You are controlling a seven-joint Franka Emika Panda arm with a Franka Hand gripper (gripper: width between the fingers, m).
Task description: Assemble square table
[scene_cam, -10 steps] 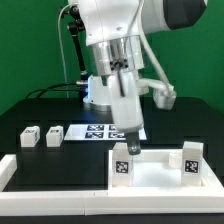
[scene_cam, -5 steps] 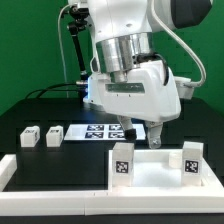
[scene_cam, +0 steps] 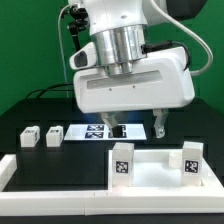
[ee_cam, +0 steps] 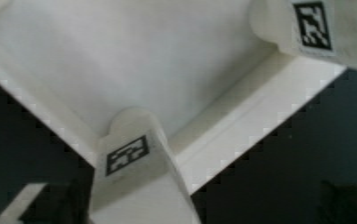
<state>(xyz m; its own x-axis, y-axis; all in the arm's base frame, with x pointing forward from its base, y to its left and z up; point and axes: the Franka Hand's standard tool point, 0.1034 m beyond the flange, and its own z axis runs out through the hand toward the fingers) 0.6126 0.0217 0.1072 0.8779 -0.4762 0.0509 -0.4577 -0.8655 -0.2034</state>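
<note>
A green backdrop closes off the far side of the black bench. The square tabletop lies at the bench's near edge, toward the corner on the exterior view's right, with a white border rail running beside it. The gripper hangs above the tabletop's far side, its two fingers spread wide with nothing between them. A second ago it was low and turned edge-on, fingers down at the tagged leg. Since then it has climbed and swung its hand broadside to the camera. That leg now stands by itself on the tabletop, upright as far as can be seen, and a second standing leg rises toward the exterior view's right. The wrist view looks down on the white slab with both of them clear of the fingers. This placement looks finished, though whether the leg is seated tight cannot be told. That would leave the task about half done: the outer loose leg and the inner loose leg wait near the bench's edge on the exterior view's left, just beside the marker board, and fetching one is probably next
</note>
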